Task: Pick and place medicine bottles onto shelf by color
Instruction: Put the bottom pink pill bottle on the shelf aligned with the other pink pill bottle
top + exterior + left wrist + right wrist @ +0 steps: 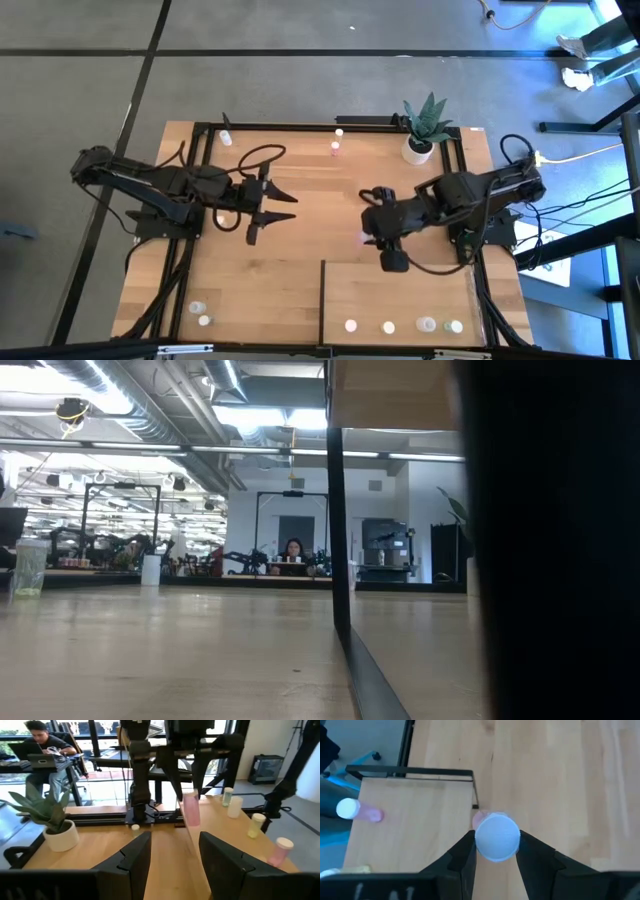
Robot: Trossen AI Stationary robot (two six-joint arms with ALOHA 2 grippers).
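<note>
Pink-tinted medicine bottle [496,836] sits clamped upright in my right end effector [495,851], just above the shelf [410,827] corner. My left end effector [172,857] hangs parted over the desk [300,240], holding nothing.

At least eleven medicine bottles [351,325], one shelf [400,290], one plant [425,122].

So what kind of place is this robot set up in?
Probably an open-plan lab or workshop office: exposed ceiling ducts, a person at a laptop behind the table, and more black-framed rigs across the room.
</note>
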